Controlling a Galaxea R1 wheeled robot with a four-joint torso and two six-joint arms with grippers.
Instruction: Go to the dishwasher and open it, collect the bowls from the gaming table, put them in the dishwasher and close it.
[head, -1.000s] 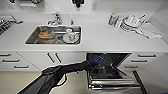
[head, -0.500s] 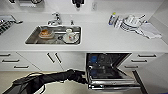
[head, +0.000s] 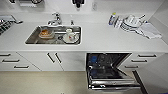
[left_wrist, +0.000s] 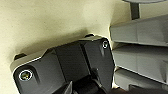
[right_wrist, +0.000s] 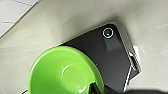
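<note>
Green bowl (right_wrist: 65, 72) sits clamped in the right pincer (right_wrist: 93, 87), loading under way, needing lowering into the open dishwasher (head: 110, 72); left pincer's state unclear.

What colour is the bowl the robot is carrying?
The bowl is bright green, glossy inside. It shows best in the right wrist view.

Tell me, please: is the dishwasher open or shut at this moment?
Open. In the head view the dishwasher has its door folded down toward the floor, and its dark interior with the racks shows under the white counter.
</note>
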